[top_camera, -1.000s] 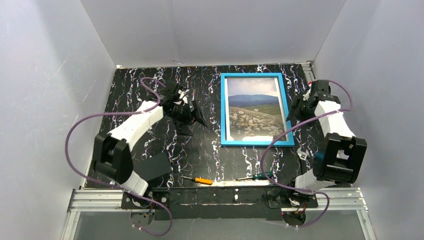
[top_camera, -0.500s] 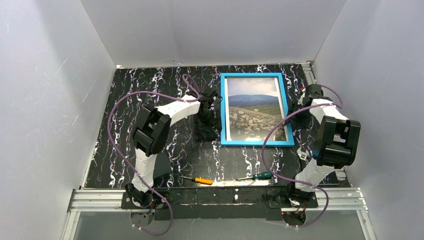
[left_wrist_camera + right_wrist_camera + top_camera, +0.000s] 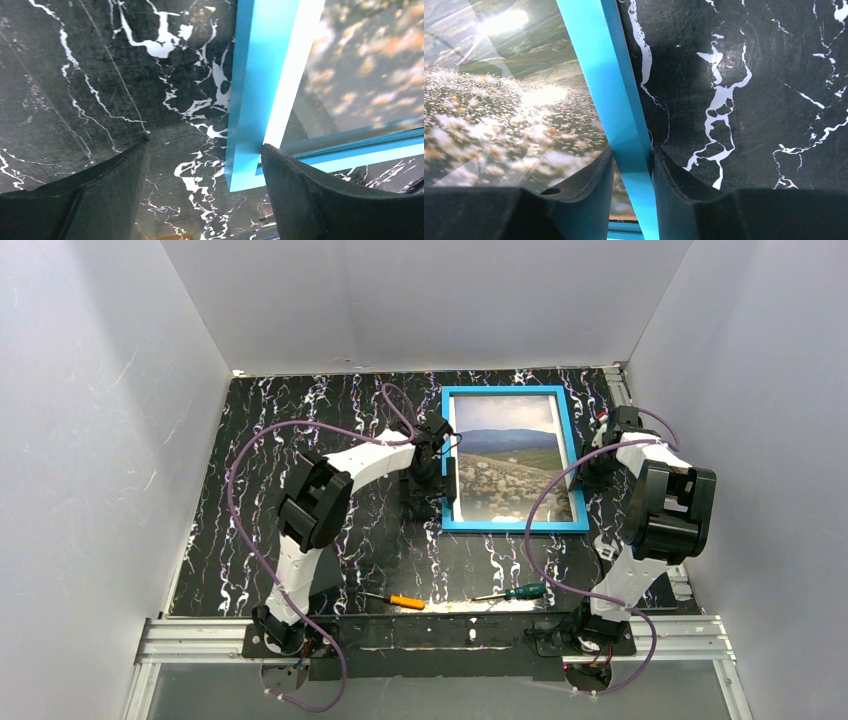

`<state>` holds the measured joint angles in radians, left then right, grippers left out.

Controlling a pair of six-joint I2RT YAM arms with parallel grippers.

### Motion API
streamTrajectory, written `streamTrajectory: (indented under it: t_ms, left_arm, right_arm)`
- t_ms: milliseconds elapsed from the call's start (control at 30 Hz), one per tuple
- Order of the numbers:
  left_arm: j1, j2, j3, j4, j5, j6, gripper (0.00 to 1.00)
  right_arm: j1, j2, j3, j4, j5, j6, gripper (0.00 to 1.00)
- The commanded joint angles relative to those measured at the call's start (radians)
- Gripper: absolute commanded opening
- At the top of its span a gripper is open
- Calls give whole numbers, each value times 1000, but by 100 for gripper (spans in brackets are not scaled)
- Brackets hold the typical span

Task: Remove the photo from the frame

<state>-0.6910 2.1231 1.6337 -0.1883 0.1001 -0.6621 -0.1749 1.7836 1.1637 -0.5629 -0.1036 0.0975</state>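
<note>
the black table [image 3: 300,420] with white marble veining filled the floor of the white-walled booth. on its far right-of-centre part the bright-blue frame [image 3: 515,526] lay flat, long sides running away from the arm bases. the photo [image 3: 510,455] sat inside the frame: pale sky at the far end, blue hills, then a green and whitish field (glare on its surface in both wrist views).

the left arm reached across to the frame's left rail near its lower corner. the left gripper [image 3: 204,150] was spread wide and straddled that rail, one finger [image 3: 100,185] over bare table outside the frame, the other [image 3: 310,190] over the picture side, neither clearly pressing on the rail.

the right gripper [image 3: 632,152] stood at the frame's right rail, its two fingers closed against the rail from either side, pinching the blue strip between them.

near the bases lay an orange-handled screwdriver [image 3: 404,600] and a green-handled screwdriver [image 3: 520,592], well apart from the frame.
</note>
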Motion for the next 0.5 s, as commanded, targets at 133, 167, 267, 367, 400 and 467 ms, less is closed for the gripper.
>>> streamTrajectory:
  t_ms: [133,167,267,367,400,467]
  left_arm:
    - [-36,81,40,-121,-70,-47,72]
    - [-39,88,42,-120,-76,-46,71]
    - [-56,113,66,-133,-127,-11,70]
    - [-56,136,81,-129,-105,-27,65]
    - [-57,144,86,-127,-101,-29,62]
    - [-60,153,97,-126,-64,-29,55]
  right_arm:
    - [13,-8,8,47,7,-15,33]
    - [16,-10,9,47,13,-17,32]
    - [26,-13,17,40,36,-19,25]
    - [33,-26,22,32,64,-18,20]
    - [36,-34,27,26,66,-18,18]
    - [43,-52,44,6,79,-17,14]
